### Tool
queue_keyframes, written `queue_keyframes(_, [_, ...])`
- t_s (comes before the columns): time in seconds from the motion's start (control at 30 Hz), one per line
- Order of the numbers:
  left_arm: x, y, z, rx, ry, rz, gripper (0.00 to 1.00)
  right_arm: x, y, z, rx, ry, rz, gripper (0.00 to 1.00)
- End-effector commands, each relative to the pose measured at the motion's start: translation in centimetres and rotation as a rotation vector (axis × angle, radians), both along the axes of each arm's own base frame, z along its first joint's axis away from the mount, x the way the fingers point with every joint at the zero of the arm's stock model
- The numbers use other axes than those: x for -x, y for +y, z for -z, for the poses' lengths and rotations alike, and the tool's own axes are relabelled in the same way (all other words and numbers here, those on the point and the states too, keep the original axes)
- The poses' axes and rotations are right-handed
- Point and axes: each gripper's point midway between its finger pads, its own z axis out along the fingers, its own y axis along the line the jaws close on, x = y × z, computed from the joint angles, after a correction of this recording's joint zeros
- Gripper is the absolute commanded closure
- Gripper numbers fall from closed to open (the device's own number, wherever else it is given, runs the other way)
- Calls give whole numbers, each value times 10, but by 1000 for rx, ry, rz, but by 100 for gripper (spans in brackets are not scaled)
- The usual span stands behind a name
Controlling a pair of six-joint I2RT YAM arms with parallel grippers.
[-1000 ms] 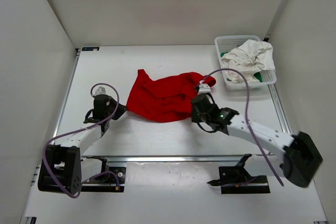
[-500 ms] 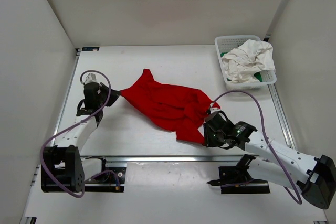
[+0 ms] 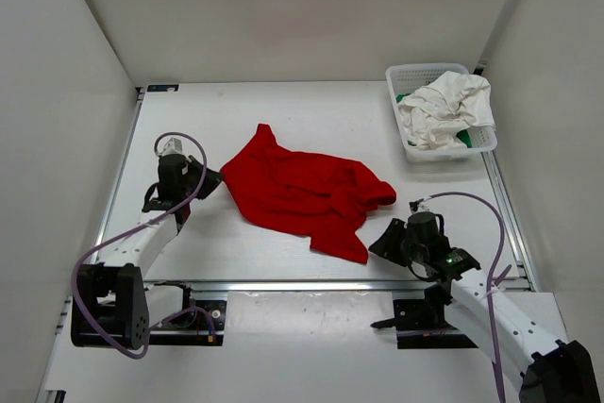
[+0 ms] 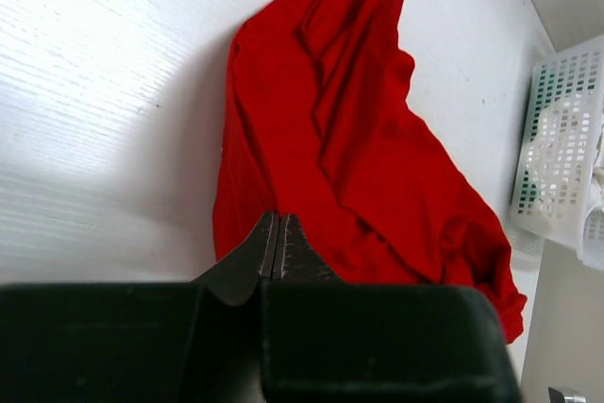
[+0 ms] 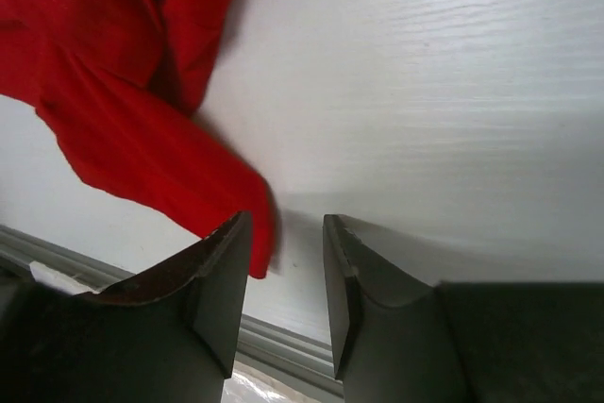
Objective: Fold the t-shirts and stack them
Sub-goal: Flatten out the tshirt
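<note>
- One change: the right gripper (image 5: 285, 226) has released the bright red cloth t-shirt (image 3: 302, 191), jaws parted.
- Left gripper (image 4: 276, 244) stays clenched on its edge; folding can't start until it is spread flat.

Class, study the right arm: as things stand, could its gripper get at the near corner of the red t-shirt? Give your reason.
Probably yes. The right gripper is open and low over the table, the red t-shirt has its near corner just beside the fingers, and nothing stands between them.
</note>
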Motion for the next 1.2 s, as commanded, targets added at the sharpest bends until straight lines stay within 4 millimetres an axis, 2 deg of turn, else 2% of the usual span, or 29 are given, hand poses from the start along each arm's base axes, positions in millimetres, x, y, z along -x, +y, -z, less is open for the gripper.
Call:
queue_keyframes(0.0, [2, -5, -1, 0, -18, 20, 100, 8, 12, 7, -47, 32, -32, 66])
queue_keyframes(0.17, [3, -5, -4, -15, -27, 25, 100, 21, 16, 8, -10, 80, -63, 67])
queue_keyframes(0.33, [3, -9, -4, -5, -27, 32, 100, 42, 10, 20, 57, 156, -84, 69])
queue_keyframes(0.4, [4, -11, -3, 0, -24, 35, 100, 44, 9, 24, 75, 173, -73, 71])
queue_keyframes(0.53, [4, -11, -1, 6, -20, 32, 100, 44, 15, 30, 59, 183, -80, 72])
queue_keyframes(0.67, [1, -10, -6, 6, -34, 33, 100, 40, 8, 32, 109, 180, -61, 74])
queue_keyframes(0.8, [2, -14, -4, 13, -27, 43, 100, 34, 7, 31, 57, 172, -37, 82])
queue_keyframes(0.9, [1, -15, -3, 5, -30, 49, 100, 33, 5, 33, 70, 168, -32, 93])
queue_keyframes(0.93, [1, -16, -6, 6, -37, 52, 100, 30, 8, 28, 73, 157, -36, 99])
queue_keyframes(1.0, [0, -17, -7, -12, -42, 52, 100, 23, 11, 20, 82, 127, -48, 100])
queue_keyframes(1.03, [1, -19, -5, -16, -37, 62, 100, 12, 16, 5, 69, 81, -60, 100])
queue_keyframes(1.07, [-2, -23, -14, -13, -56, 65, 100, 6, 17, -5, 70, 52, -62, 100])
queue_keyframes(1.1, [-9, -24, -27, -18, -87, 72, 100, -10, 21, -29, 71, -11, -70, 100])
queue_keyframes(1.13, [-8, -34, -34, -32, -97, 104, 100, -29, 18, -62, 104, -91, -69, 100])
queue_keyframes(1.17, [-16, -42, -55, -62, -132, 131, 100, -34, 4, -72, 187, -108, -61, 100])
